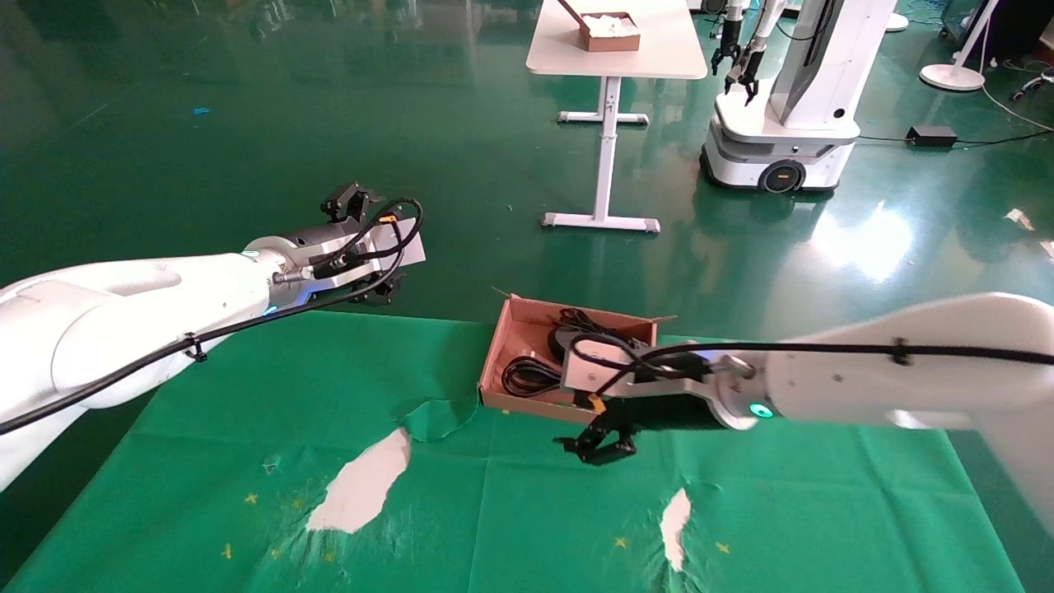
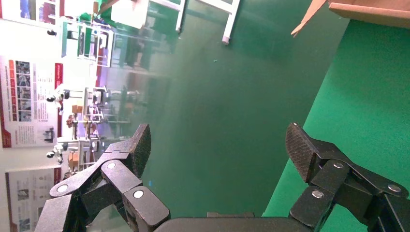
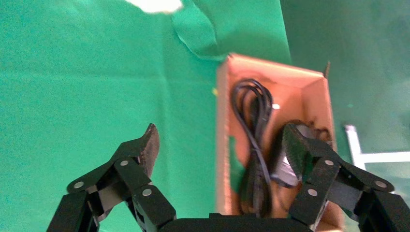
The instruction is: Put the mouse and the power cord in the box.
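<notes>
The box point(image 1: 520, 323) is a shallow brown cardboard tray at the far edge of the green table. Inside it lie the power cord point(image 1: 529, 375), a bundle of thick black loops, and the mouse point(image 1: 568, 339), partly hidden by my right wrist. My right gripper point(image 1: 601, 445) hovers open and empty just in front of the box's near wall. In the right wrist view that gripper point(image 3: 220, 140) straddles the wall of the box point(image 3: 222, 121), with the power cord point(image 3: 254, 116) and the mouse point(image 3: 286, 166) beyond. My left gripper point(image 1: 362, 245) hangs open off the table's far left edge.
The green cloth is torn, with white patches point(image 1: 362, 482) point(image 1: 675, 515) and a raised flap point(image 1: 436, 416) near the box. Beyond the table are a white desk point(image 1: 613, 58) carrying a smaller brown box point(image 1: 611, 31), and another robot point(image 1: 782, 123). The left wrist view shows the box's corner point(image 2: 367, 12).
</notes>
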